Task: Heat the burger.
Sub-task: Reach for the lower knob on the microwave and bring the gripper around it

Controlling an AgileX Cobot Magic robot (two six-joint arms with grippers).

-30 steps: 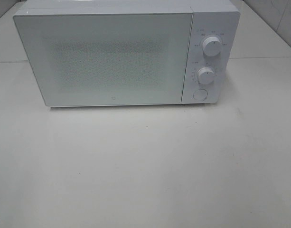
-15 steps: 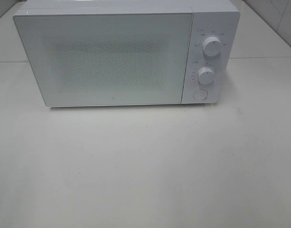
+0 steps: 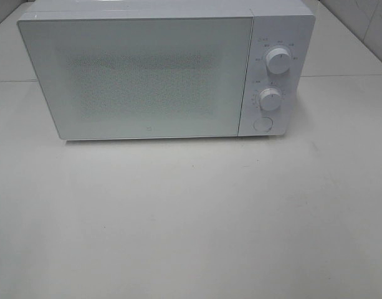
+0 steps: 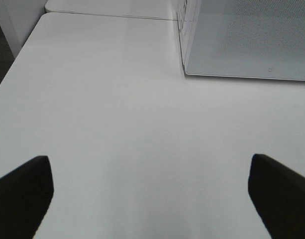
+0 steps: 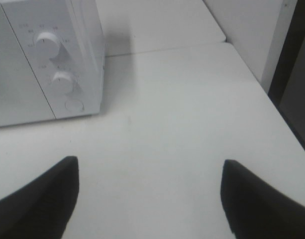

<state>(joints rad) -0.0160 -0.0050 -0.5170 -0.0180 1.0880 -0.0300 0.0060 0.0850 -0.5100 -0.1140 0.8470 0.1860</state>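
A white microwave point(image 3: 147, 71) stands at the back of the white table, door shut, with two round knobs point(image 3: 278, 60) and a round button point(image 3: 262, 124) on its right panel. The burger is not in view, and the frosted door shows nothing inside. My left gripper point(image 4: 150, 191) is open and empty over bare table, with the microwave's door corner point(image 4: 247, 40) ahead of it. My right gripper point(image 5: 150, 191) is open and empty, with the microwave's control panel point(image 5: 55, 64) ahead. Neither gripper shows in the high view.
The white table point(image 3: 191, 218) stretches in front of the microwave. The table's edges show in the left wrist view point(image 4: 8, 74) and the right wrist view point(image 5: 281, 119). A wall point(image 5: 252, 35) stands past the table's right end.
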